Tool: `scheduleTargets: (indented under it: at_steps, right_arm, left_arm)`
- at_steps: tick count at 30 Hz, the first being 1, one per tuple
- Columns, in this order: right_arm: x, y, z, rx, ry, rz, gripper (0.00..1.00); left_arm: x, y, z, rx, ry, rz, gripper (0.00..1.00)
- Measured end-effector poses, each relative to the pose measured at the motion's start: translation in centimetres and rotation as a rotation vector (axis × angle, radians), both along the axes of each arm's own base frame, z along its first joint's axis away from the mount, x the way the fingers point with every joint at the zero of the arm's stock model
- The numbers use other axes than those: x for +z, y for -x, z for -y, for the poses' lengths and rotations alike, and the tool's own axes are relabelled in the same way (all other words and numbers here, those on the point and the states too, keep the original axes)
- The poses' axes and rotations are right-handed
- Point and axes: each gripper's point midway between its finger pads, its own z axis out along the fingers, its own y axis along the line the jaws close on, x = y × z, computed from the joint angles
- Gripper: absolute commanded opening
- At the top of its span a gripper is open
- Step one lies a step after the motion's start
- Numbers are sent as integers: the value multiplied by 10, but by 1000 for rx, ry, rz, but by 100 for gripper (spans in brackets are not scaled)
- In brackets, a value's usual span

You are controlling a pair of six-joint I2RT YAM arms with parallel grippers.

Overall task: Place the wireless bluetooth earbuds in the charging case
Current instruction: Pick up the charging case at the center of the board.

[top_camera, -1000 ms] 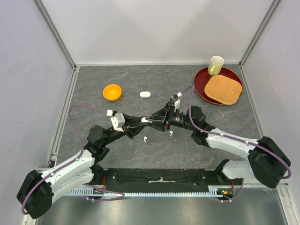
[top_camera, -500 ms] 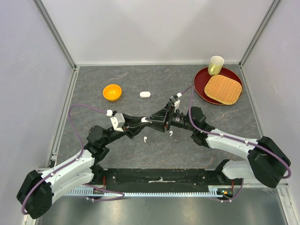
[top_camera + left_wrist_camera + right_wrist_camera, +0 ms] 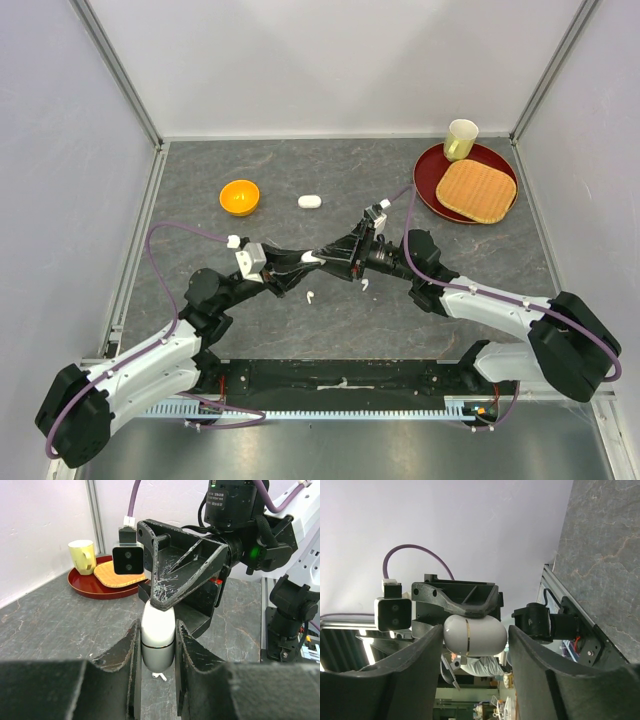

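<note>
My left gripper (image 3: 300, 262) is shut on a small white closed charging case (image 3: 311, 258) and holds it above the table. In the left wrist view the case (image 3: 157, 636) stands upright between my fingers. My right gripper (image 3: 336, 256) meets it from the right, its jaws straddling the case's far end (image 3: 475, 635); one finger touches and a thin gap shows at the other. One tiny white earbud (image 3: 311, 295) lies on the table under the case and also shows in the left wrist view (image 3: 160, 676). Another earbud (image 3: 365, 285) lies under the right wrist. A second white case (image 3: 309, 201) lies farther back.
An orange bowl (image 3: 239, 196) sits at the back left. A red plate (image 3: 432, 183) at the back right holds a woven mat (image 3: 476, 189) and a pale yellow cup (image 3: 460, 139). White walls enclose the grey table.
The right gripper has closed slightly. The left gripper and the case have stayed in place.
</note>
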Motion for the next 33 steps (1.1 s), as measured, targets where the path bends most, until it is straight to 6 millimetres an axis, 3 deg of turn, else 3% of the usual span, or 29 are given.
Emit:
scheduleTargets:
  at_steps: [4,7,10,17,33]
  right_arm:
    - [1,0,0,0,-5,-1,37]
    - [3,1,1,0,-12,-2,31]
    - [2,1,1,1,-16,-3,24]
    - [1,3,3,1,-33,-12,22]
    - [19,2,6,-11,-127,-11,21]
  left_arm:
    - [0,0,0,-2,-1,0,2]
    - [1,1,0,-3,2,4,5]
    - [1,1,0,-3,2,4,16]
    - [0,0,1,-5,-1,-5,39]
    - [1,-4,1,14,26,-10,43]
